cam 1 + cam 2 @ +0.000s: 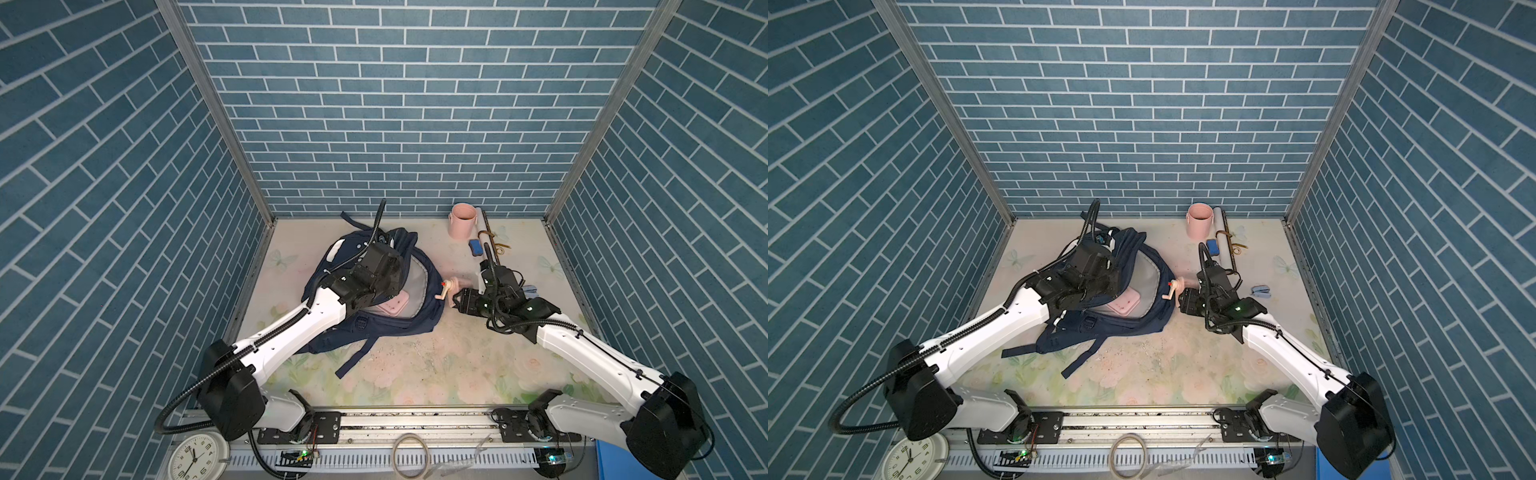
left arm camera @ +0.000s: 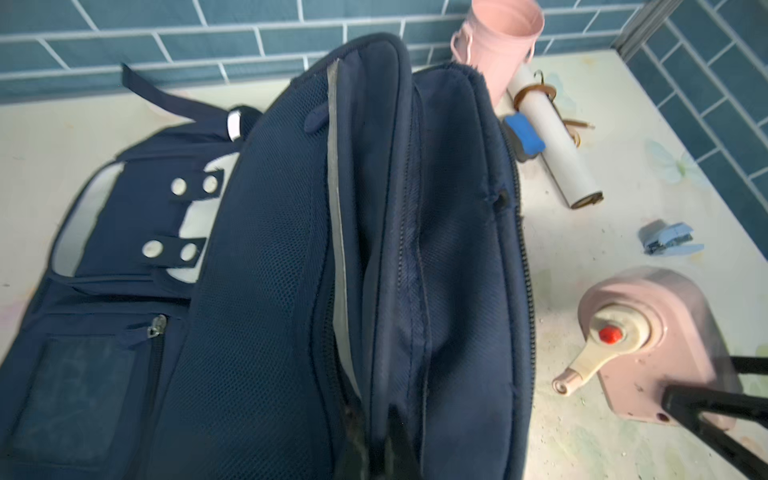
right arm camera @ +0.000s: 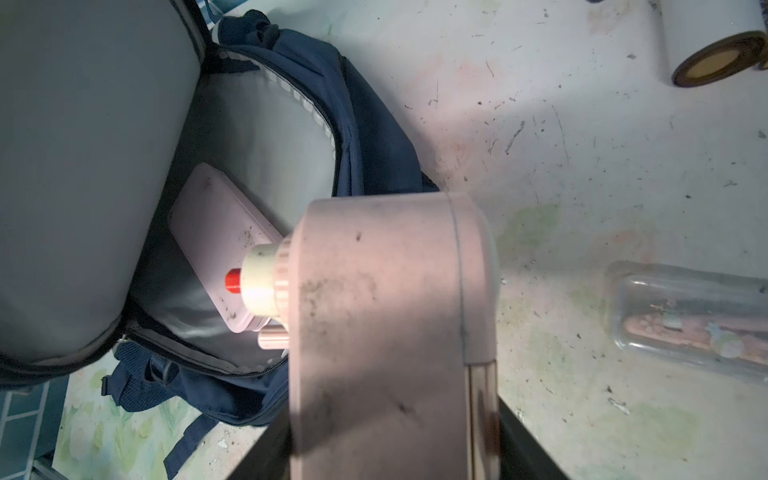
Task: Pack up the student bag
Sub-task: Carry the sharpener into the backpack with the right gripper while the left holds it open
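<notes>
The student bag [image 1: 374,328] [image 1: 1121,324], navy blue, lies on the table's left half with its main compartment unzipped and its grey lining showing. A pink flat box [image 1: 394,306] [image 3: 216,237] rests inside. My left gripper [image 2: 376,444] is shut on a fold of the bag's upper flap [image 2: 270,249] and holds it up off the opening. My right gripper [image 1: 455,301] [image 3: 395,436] is shut on a pink pencil sharpener [image 1: 451,286] [image 3: 374,311] with a cream crank. The sharpener hangs just beside the bag's open right edge, crank end towards the opening.
At the back right stand a pink cup [image 1: 463,222] and a white paper roll [image 2: 552,137], with a blue eraser [image 1: 475,246] beside them. A small blue stapler [image 1: 1261,291] and a clear pen case [image 3: 685,320] lie right of my right gripper. Tiled walls enclose three sides.
</notes>
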